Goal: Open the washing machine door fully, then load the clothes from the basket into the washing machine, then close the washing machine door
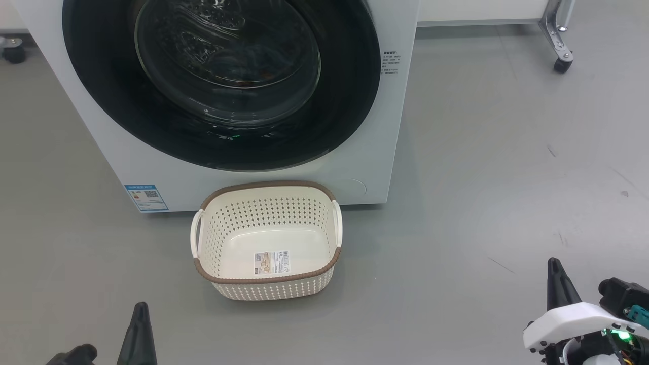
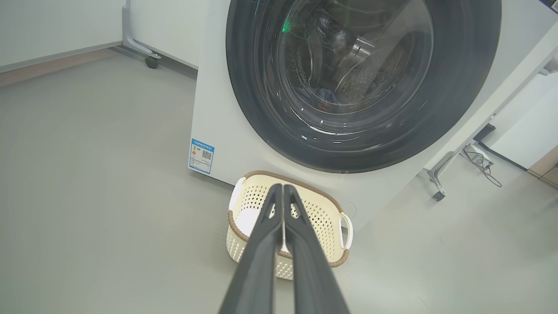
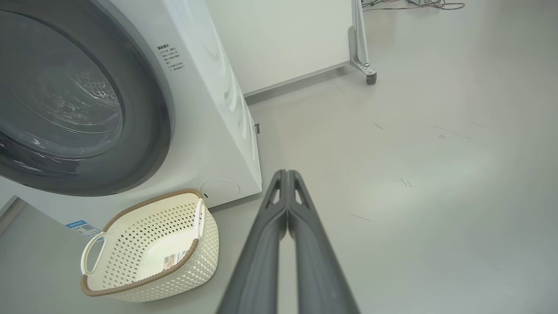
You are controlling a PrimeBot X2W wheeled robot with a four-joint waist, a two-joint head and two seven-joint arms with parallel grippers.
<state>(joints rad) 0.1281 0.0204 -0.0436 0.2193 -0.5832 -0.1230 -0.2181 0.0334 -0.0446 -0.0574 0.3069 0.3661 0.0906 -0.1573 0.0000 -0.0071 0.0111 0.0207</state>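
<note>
Door (image 1: 223,66) sitting shut, basket (image 1: 274,290) lying empty; left gripper (image 2: 283,187), right gripper (image 3: 287,172) pressing fingers together; task looking done, advising parking both clear of basket

basket (image 1: 274,290): on floor (image 1: 481,203), just before washing machine (image 1: 365,167) | washing machine door (image 1: 350,101): above, behind basket

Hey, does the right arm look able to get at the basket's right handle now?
Probably yes: just grey floor lies between the right gripper and the right handle of the basket. The fingers are shut, so they'd need opening first.
</note>
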